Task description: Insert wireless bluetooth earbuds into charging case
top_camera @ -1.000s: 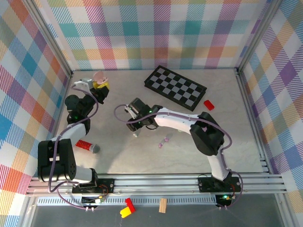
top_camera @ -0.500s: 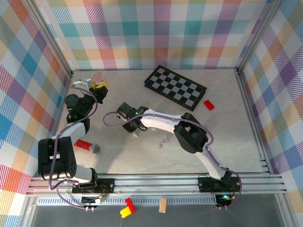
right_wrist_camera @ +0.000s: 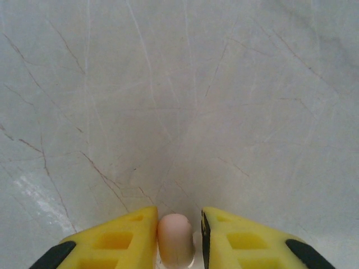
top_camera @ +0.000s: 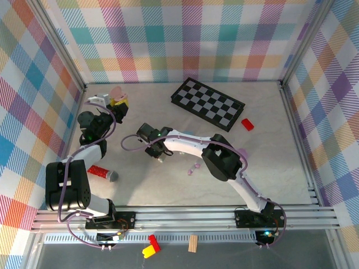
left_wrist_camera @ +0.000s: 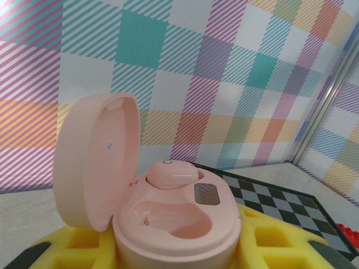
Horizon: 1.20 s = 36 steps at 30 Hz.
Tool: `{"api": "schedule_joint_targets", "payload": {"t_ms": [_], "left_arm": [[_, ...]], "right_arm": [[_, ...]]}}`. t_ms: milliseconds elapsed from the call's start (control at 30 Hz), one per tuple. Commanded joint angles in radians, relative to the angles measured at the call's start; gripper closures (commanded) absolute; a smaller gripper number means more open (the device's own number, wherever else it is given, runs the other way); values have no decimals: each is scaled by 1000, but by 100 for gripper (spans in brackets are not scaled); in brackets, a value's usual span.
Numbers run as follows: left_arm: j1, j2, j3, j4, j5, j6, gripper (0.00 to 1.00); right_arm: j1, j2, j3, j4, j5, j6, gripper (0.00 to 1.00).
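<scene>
Both arms share one build. The left arm (top_camera: 68, 189) and the right arm (top_camera: 222, 162) have glossy white links joined by chunky black joint housings. A thin grey-purple cable (top_camera: 125, 144) runs loosely along each one, and small green lights (top_camera: 88, 135) glow on the black joints. Each arm ends below in a black base plate (top_camera: 259, 218). The left tool (top_camera: 119, 101) and the right tool (top_camera: 157, 156) carry bright yellow fingers (right_wrist_camera: 126, 238) with shallow square recesses moulded into them and black patches toward their outer ends.
</scene>
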<state>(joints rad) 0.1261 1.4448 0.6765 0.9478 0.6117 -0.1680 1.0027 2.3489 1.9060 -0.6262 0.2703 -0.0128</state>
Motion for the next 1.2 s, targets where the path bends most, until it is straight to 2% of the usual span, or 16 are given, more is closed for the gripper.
{"api": "schedule_joint_targets", "payload": {"t_ms": [0,133,333,500,667,900,1033,1167], "left_arm": [[11,3,26,28,20,4,68],[12,5,26,30,23,3,68],[11,12,21,37,24,2,68],[-14,12,11,42,16,7,68],[-62,33,-14,98,-5,13,68],[-181,64,-72,270,-44,26,69],[-292,70,-114,357,-91,81,69],[-394,54,-135,356,-133,156,69]], "right_arm": [[1,42,33,-48,20,9,76],[1,41,43,-63,26,17,83],[-8,-39,-10,-34,23,51,84],[-35,-212,-192,69,-17,128,84],[-59,-451,-406,137,-59,240,84],[-102,-787,-626,240,-161,360,83],[-124,-914,-660,282,-264,393,84],[-133,-988,-660,315,-326,405,84]]}}
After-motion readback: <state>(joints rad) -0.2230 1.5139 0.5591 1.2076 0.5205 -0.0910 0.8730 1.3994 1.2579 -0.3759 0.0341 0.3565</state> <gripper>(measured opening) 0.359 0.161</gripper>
